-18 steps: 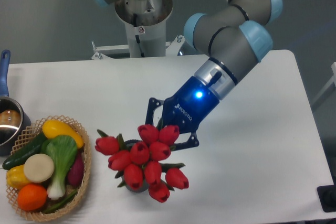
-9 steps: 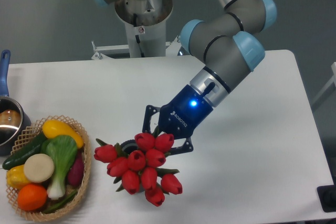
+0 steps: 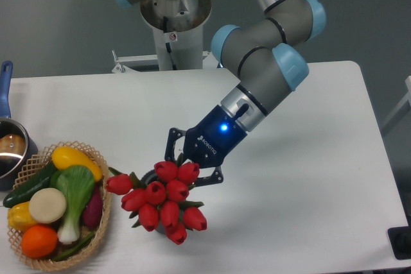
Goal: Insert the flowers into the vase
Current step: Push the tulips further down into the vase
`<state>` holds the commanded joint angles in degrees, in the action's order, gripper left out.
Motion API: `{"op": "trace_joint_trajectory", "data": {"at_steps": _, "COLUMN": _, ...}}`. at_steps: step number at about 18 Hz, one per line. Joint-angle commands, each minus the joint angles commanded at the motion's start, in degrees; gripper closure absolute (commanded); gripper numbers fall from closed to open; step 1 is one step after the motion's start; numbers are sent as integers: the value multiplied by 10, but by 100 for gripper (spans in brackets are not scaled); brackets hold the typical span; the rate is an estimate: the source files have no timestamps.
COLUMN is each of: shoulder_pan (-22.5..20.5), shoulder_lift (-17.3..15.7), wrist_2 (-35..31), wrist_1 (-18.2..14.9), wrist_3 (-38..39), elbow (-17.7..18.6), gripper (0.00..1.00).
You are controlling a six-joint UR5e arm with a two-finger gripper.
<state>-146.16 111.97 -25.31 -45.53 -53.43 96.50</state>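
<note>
Fixed camera: the gripper [image 3: 183, 170] is closed on the stems of the flowers [image 3: 160, 200], held at the table's [image 3: 308, 178] near centre, right of the wicker basket [image 3: 99, 222]; the vase [image 3: 149, 176] is mostly hidden beneath the blooms.

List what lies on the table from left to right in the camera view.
Pot → basket of toy vegetables → flowers, hiding most of the vase → gripper.
</note>
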Motion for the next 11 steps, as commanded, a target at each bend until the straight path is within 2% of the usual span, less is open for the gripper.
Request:
{"op": "trace_joint_trajectory", "data": {"at_steps": 4, "shoulder_pan": 3, "shoulder_lift": -1, "wrist_2": 0, "wrist_1": 0, "wrist_3": -6, "elbow": 6, "gripper": 74}}
{"op": "trace_joint_trajectory", "data": {"at_steps": 10, "shoulder_pan": 3, "shoulder_lift": 0, "wrist_2": -10, "wrist_1": 0, "wrist_3": -6, "elbow": 15, "gripper": 46}}
{"op": "trace_joint_trajectory", "data": {"at_steps": 11, "shoulder_pan": 2, "shoulder_lift": -1, "wrist_2": -16, "wrist_1": 0, "wrist_3": -6, "elbow": 18, "gripper": 38}}
